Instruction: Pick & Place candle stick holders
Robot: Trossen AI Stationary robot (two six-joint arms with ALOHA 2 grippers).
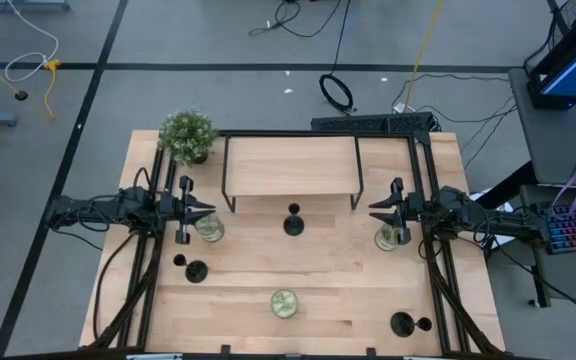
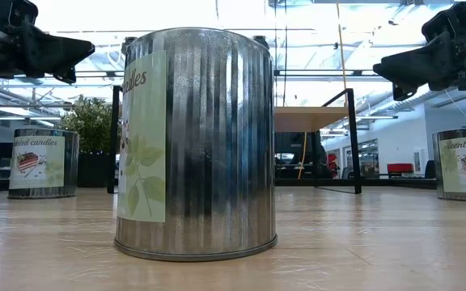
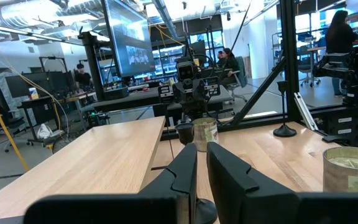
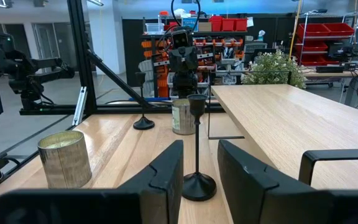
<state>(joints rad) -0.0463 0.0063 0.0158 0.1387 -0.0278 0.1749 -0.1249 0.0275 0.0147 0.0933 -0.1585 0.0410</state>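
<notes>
Three matte-black candle stick holders stand upright on their disc bases on the wooden table. One (image 1: 293, 222) is at the centre, in front of the riser shelf. One (image 1: 195, 270) is at the near left and one (image 1: 403, 323) at the near right. My left gripper (image 1: 206, 210) hovers at the left and points at the centre holder, its fingers a narrow gap apart (image 3: 201, 168). My right gripper (image 1: 374, 211) hovers at the right, open (image 4: 199, 163), facing the same holder (image 4: 197, 149). Both are empty.
Three metal candle tins stand on the table: one beside the left gripper (image 1: 209, 228), one beside the right gripper (image 1: 390, 237), one at the near centre (image 1: 284, 303). A wooden riser shelf on black legs (image 1: 290, 165) is at the back, with a potted plant (image 1: 188, 135) at the far left.
</notes>
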